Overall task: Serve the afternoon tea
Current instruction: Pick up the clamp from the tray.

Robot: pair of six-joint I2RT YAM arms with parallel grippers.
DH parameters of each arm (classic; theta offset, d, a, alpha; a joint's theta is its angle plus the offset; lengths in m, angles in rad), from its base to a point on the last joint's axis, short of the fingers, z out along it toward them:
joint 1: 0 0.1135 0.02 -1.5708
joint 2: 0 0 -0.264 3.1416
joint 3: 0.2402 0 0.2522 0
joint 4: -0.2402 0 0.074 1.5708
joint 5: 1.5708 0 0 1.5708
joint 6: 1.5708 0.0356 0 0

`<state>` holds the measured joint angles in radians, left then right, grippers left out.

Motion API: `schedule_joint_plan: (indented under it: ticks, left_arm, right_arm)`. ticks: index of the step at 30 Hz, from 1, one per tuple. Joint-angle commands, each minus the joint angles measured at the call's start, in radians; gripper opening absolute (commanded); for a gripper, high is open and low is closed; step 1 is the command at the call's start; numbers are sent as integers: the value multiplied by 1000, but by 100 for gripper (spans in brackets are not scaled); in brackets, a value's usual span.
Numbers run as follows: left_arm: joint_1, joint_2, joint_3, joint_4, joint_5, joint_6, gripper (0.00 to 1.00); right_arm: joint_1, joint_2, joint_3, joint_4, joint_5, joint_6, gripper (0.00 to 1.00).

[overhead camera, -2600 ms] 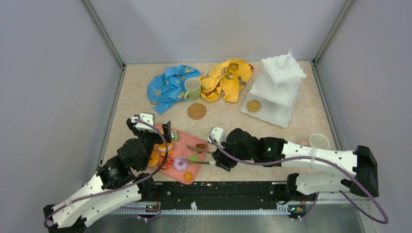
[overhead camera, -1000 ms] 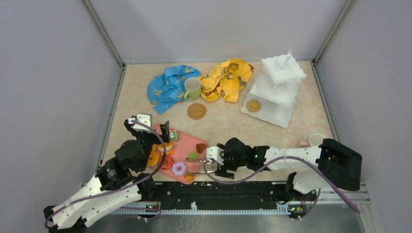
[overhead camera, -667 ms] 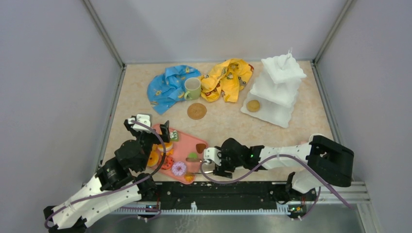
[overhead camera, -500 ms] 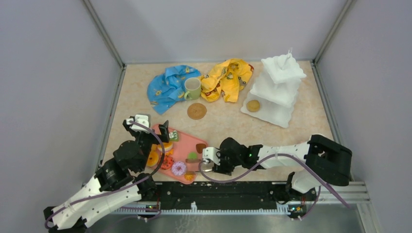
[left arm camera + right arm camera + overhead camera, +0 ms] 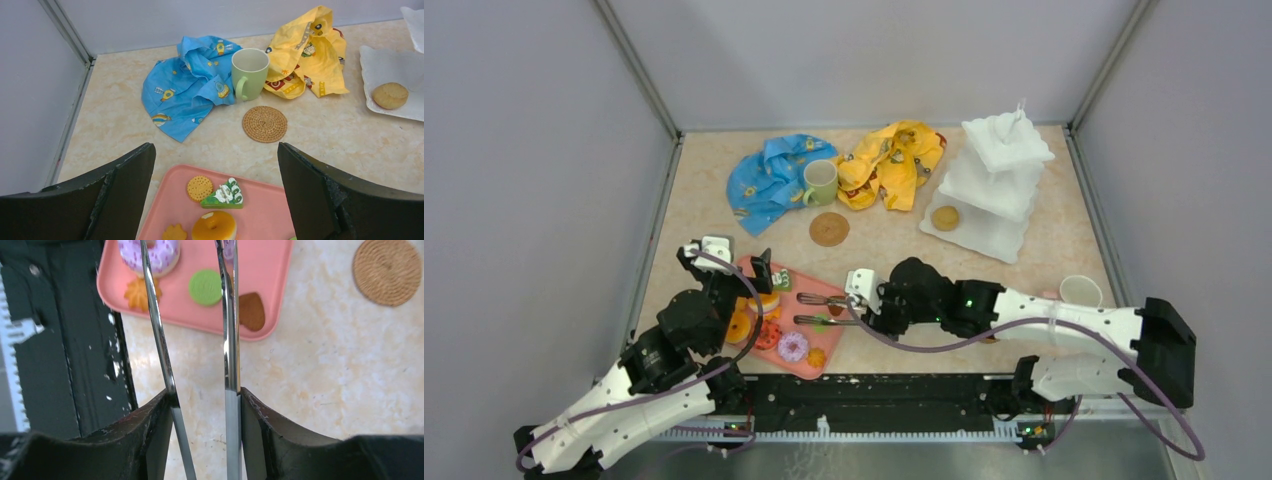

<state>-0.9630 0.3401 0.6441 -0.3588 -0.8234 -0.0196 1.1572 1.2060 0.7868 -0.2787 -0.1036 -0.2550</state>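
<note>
Now right hand (image 5: pixel 861 303) tight around tongs (image 5: pixel 227 340) over pink tray (image 5: pixel 260 260), left hand (image 5: pixel 214 149) spread wide

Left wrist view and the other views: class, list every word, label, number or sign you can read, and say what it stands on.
No text can be read in any view.
The blue cloth: printed pictures only, no words.
The yellow cloth: coloured prints, too blurred to tell whether any are letters.
The green mug, the pink tray and the tongs: plain, no markings visible.
</note>
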Motion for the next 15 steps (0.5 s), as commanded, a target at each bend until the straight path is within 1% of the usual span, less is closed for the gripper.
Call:
schedule_joint_plan:
  ticks: [1, 4, 6, 8, 10, 12, 14, 15]
  left_arm:
    - [0, -7, -2, 41, 16, 10, 99]
    - [0, -3, 8, 42, 80, 0, 98]
    - [0, -4, 20, 52, 199, -11, 96]
    - [0, 2, 36, 66, 292, -19, 96]
    - [0, 27, 68, 45, 298, -72, 95]
    - [0, 76, 107, -20, 269, -155, 94]
    - [0, 123, 136, -69, 279, -232, 93]
    - [0, 140, 145, -80, 294, -247, 92]
  right_arm:
    - [-2, -44, 98, -59, 30, 118, 47]
    - [-2, -41, 152, -110, 33, 161, 48]
    - [-2, -37, 167, -114, 41, 174, 49]
    - [-2, -22, 157, -100, 87, 194, 49]
    - [-2, 5, 153, -115, 160, 236, 49]
    - [-3, 29, 143, -131, 259, 325, 49]
    - [-6, 33, 108, -115, 356, 408, 50]
    - [-11, 33, 82, -96, 390, 439, 50]
